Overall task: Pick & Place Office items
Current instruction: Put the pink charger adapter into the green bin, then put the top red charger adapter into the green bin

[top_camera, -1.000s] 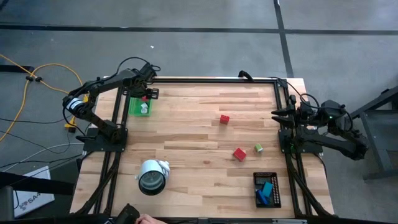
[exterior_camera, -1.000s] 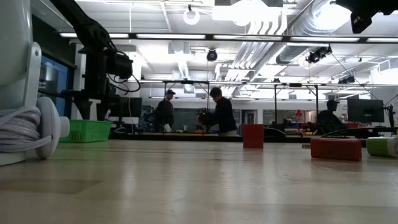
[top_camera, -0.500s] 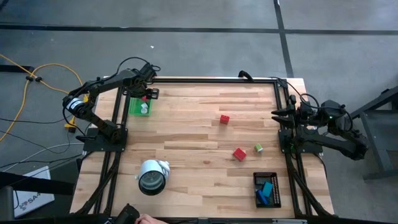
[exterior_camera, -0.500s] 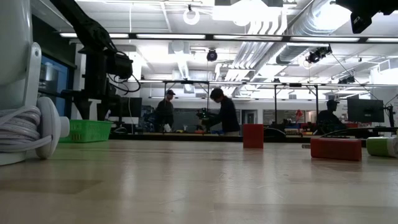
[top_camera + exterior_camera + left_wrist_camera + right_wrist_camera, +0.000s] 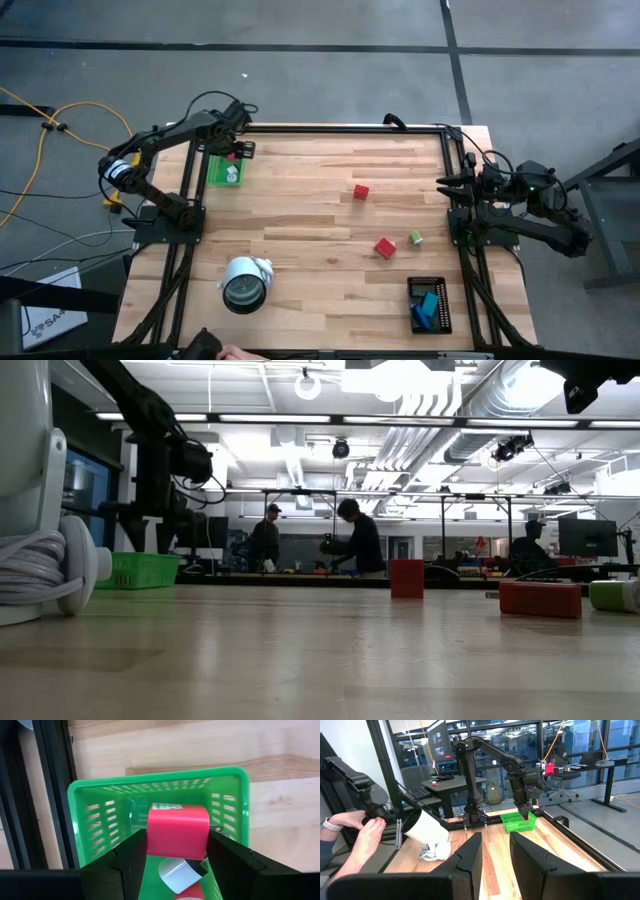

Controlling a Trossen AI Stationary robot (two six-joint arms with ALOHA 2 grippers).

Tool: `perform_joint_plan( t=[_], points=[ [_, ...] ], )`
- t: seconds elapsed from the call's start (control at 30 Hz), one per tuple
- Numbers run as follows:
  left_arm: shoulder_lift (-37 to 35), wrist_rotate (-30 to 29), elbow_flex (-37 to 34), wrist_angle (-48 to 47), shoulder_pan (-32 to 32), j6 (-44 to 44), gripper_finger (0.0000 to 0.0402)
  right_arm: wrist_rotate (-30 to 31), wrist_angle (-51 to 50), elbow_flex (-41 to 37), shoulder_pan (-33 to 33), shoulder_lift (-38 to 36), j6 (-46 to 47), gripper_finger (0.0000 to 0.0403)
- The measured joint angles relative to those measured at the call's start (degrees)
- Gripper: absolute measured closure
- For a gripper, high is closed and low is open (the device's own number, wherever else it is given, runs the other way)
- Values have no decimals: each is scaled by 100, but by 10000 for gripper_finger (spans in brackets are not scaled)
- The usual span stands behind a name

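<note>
**A:** What is seen at the green basket [image 5: 80,800]?

**B:** The left gripper [image 5: 236,150] is hung directly over it. A red block [image 5: 177,831] is framed between the fingers, which are set about a block's width apart. Whether the block is clamped or already let go cannot be told. It is placed above the basket's floor, presumably so that it lands inside the walls. A white bit [image 5: 175,875] is seen lying below it in the basket.

**A:** And to the right of the basket?

**B:** A white lamp-like device [image 5: 244,285] is stood well apart from the basket, toward the table's near edge. Farther right, two loose red blocks [image 5: 361,191] [image 5: 385,247] and a green cube [image 5: 415,238] are left on the bare wood, so the sorting is judged unfinished. Farthest from the basket, in the opposite corner, blue and teal bits [image 5: 428,305] are kept in a black tray [image 5: 428,283].

**A:** The other arm?

**B:** The right gripper [image 5: 495,840] is parked across the table from the basket at the right edge. Its jaws are drawn nearly together with nothing between them, and it is kept clear of the work.
</note>
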Motion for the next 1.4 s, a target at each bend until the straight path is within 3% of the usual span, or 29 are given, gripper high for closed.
perform_joint_plan(
  t=[1.07, 1.4],
  points=[
    [-608, 98, 4, -2, -105, 151, 210, 0, -1, 0, 0, 1, 0, 316],
    [-1117, 415, 31, 630, -503, 1231, 210, 0, -2, 0, 1, 1, 0, 316]
  ],
)
